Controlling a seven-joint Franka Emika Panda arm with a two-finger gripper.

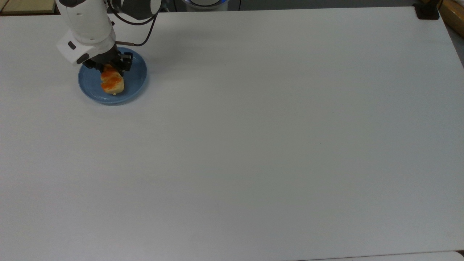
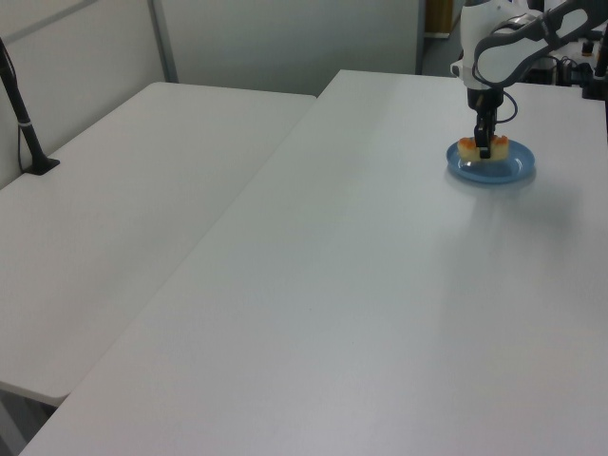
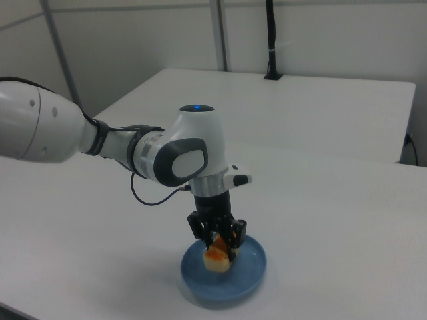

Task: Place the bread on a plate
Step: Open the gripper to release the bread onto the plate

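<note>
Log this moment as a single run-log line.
stage: placing | claw: opening around bread | bread: down over plate, contact unclear | plate: light-blue, on white table | release: not yet done

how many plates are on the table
1. The light-blue plate sits near the far-left corner of the white table in the top view, with the bread on it, between the opening jaws of the pincer. Nothing hides another.
</note>
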